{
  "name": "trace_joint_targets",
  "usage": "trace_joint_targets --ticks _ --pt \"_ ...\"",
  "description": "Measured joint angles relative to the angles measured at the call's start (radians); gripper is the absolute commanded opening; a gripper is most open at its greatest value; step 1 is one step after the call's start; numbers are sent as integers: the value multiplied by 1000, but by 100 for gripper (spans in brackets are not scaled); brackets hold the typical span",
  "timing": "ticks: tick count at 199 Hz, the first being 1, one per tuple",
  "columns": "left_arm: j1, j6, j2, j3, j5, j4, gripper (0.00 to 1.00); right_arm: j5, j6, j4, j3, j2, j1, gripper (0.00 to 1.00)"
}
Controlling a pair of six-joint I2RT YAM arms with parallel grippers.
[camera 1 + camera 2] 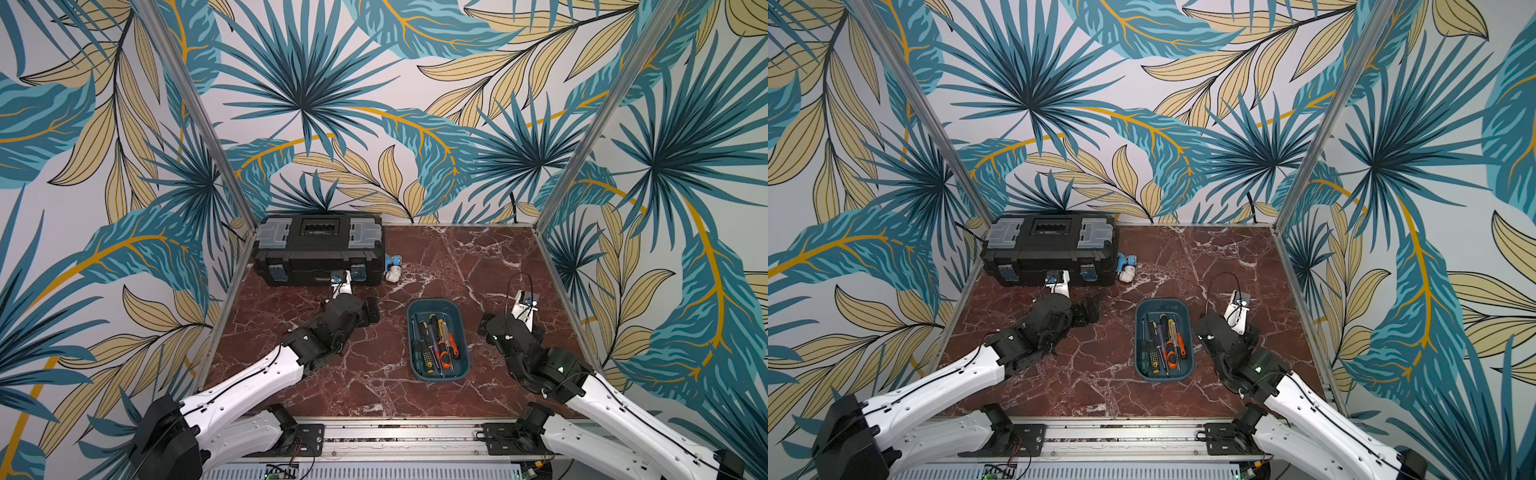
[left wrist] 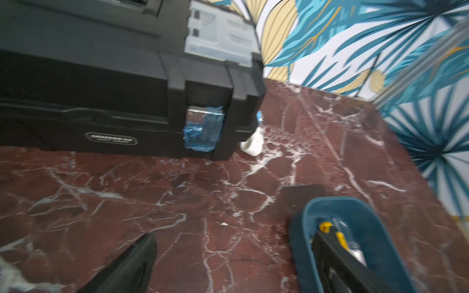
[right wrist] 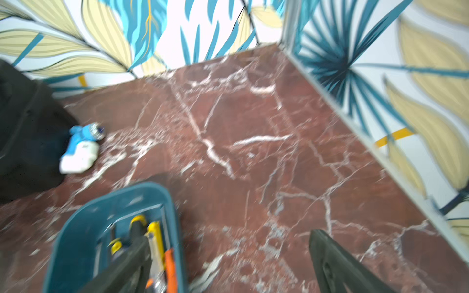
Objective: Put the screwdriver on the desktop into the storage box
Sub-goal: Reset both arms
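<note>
In both top views the screwdrivers (image 1: 433,328) (image 1: 1162,332) lie lengthwise, side by side, inside the storage box (image 1: 435,305) (image 1: 1163,305). That fits a tray barely longer than the tools. The box sits at about 4 o'clock from the middle of the desk (image 1: 478,257). No screwdriver shows on the bare marble, so the task looks finished. The left arm (image 1: 332,328) sits low at the box's 9 o'clock and the right arm (image 1: 519,345) at its 3 o'clock. Both are clear of the rim, with forearms slanting inward. The black toolbox (image 1: 318,249) stands at 11 o'clock.

In the left wrist view the left jaws gape wide and hold nothing. One finger (image 2: 132,263) is over marble and its mate overlaps the box wall (image 2: 297,236).

In the right wrist view the right jaws are also spread fully and empty, with one finger (image 3: 337,261) over bare desk.
</note>
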Motion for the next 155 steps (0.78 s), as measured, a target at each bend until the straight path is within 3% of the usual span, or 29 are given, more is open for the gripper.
trace_joint_targets --ticks 25,60,83,102,123,155 --pt "66 201 43 -14 -168 143 100 68 -158 207 -80 41 -91 99" --pt "310 357 179 -10 -280 286 100 95 -164 362 -116 123 -364 99" --pt "512 383 203 -97 -262 397 100 100 -182 479 -172 218 -520 99" --pt "608 392 198 -162 -238 465 100 101 -230 576 -200 317 -582 99" --pt "658 405 213 -230 -204 570 100 37 -278 726 -256 385 -662 100" --pt "671 438 239 -249 -84 619 100 -217 -337 1112 -361 495 -765 99"
